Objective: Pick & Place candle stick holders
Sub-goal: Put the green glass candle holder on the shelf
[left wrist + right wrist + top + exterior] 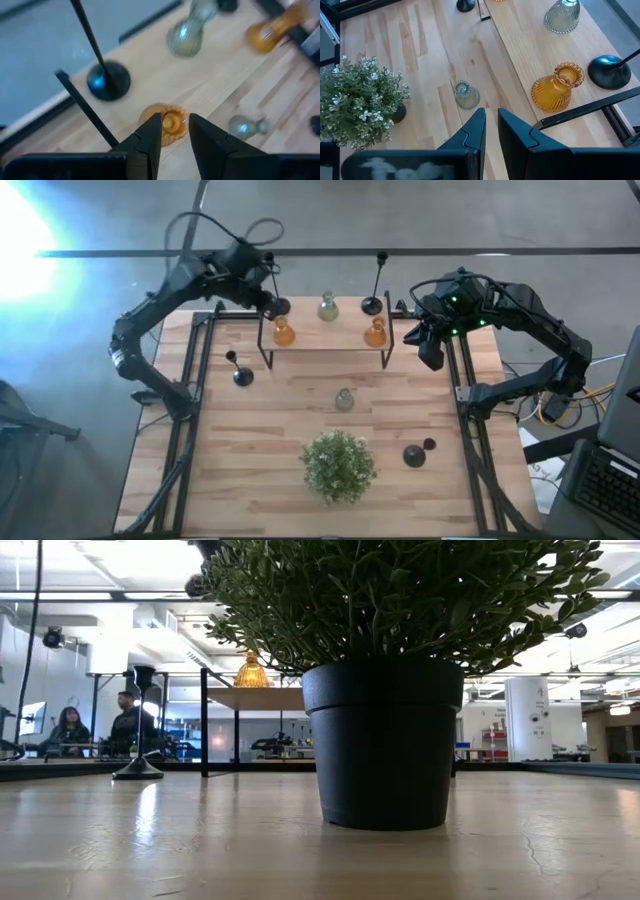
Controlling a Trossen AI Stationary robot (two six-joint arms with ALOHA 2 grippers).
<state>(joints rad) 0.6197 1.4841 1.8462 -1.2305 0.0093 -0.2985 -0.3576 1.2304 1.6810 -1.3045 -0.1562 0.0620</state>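
Amber candle stick holder (167, 122) stands on the shelf (210, 85) beneath the left tool (175, 131), part-open, empty.

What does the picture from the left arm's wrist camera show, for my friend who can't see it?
The left gripper hangs open right above an amber glass holder on a wooden shelf. Nearby stand a black holder, a pale green glass holder and another amber one.

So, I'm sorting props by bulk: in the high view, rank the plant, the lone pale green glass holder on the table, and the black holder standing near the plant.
1. Plant, clearly largest.
2. Standing black holder.
3. Pale green glass holder, only slightly smaller; that pair is close.
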